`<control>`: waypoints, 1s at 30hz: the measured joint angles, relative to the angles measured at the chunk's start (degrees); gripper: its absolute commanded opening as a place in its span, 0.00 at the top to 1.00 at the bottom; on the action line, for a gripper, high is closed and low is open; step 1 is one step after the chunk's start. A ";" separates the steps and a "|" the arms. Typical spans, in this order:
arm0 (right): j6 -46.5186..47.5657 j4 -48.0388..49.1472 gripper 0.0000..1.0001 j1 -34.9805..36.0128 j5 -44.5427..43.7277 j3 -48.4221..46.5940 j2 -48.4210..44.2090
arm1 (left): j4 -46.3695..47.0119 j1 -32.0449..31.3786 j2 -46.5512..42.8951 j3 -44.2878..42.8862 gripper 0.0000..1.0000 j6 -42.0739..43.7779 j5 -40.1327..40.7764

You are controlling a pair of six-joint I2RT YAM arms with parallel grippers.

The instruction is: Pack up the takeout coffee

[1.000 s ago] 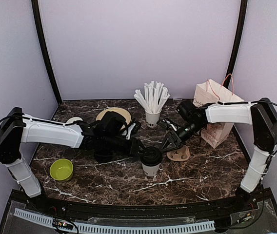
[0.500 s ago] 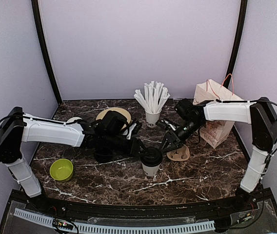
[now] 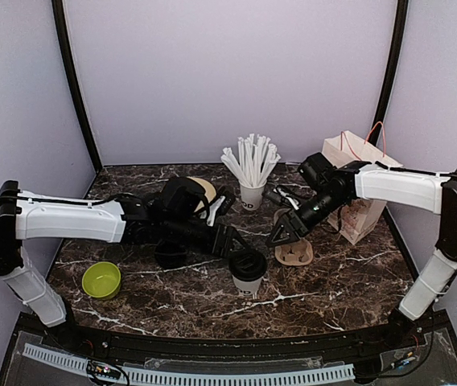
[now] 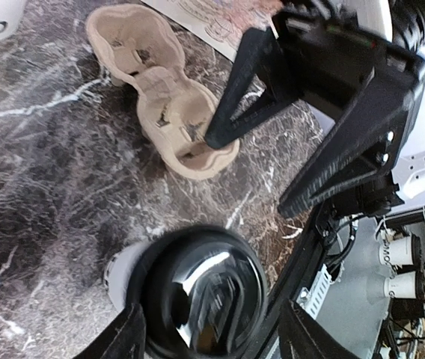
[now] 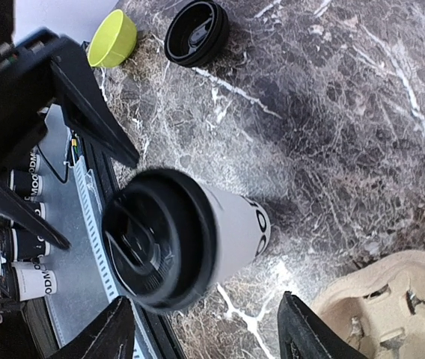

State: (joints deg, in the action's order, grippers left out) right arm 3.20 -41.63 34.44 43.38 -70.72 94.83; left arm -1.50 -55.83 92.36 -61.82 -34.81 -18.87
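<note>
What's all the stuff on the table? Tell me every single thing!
takeout coffee cup: one, white with a black lid, front middle
loose lid: one, black, left of the coffee cup
bowl: one, lime green, front left
cup carrier: one, tan cardboard, empty, right of the coffee cup
cup of straws: one white cup, many white wrapped straws, back middle
paper bag: one, white with red handles, back right
round disc: one, tan, partly hidden behind the left arm
table: one, dark marble
left fingers: two, black, spread either side of the coffee lid
right fingers: two, black, spread, one tip at the carrier
</note>
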 measured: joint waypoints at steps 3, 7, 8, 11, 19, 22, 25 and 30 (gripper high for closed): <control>0.33 0.50 0.30 0.00 -0.22 2.10 -1.36 | -1.33 0.07 -1.38 -0.17 0.38 0.57 2.16; 0.59 2.14 0.31 0.00 -0.50 5.99 -3.87 | -3.32 0.33 -2.71 -1.01 0.45 1.11 5.35; 0.59 2.45 0.32 0.00 -0.46 6.80 -4.39 | -3.45 0.46 -2.89 -1.05 0.47 0.94 6.10; 0.63 3.13 0.37 0.09 0.15 8.17 -4.85 | -4.55 0.90 -3.52 -0.87 0.52 -0.48 7.96; -0.02 5.18 0.48 0.46 2.93 8.72 -3.96 | -3.98 1.62 -5.07 4.98 0.62 -7.45 8.24; -0.37 5.60 0.48 0.48 3.65 8.70 -2.34 | -3.19 1.62 -5.40 7.41 0.61 -9.97 7.04; -0.52 5.62 0.48 0.63 4.44 8.68 -0.81 | -2.12 1.62 -5.55 9.03 0.62 -11.82 5.70; -0.44 5.53 0.44 1.53 5.38 7.98 1.03 | 0.07 1.62 -5.55 9.38 0.61 -13.05 4.46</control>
State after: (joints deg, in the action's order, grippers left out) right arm 2.76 -36.10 35.97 48.75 -62.74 95.85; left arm -1.43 -54.22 86.80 -52.45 -47.86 -14.41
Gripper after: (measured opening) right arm 0.547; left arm 0.385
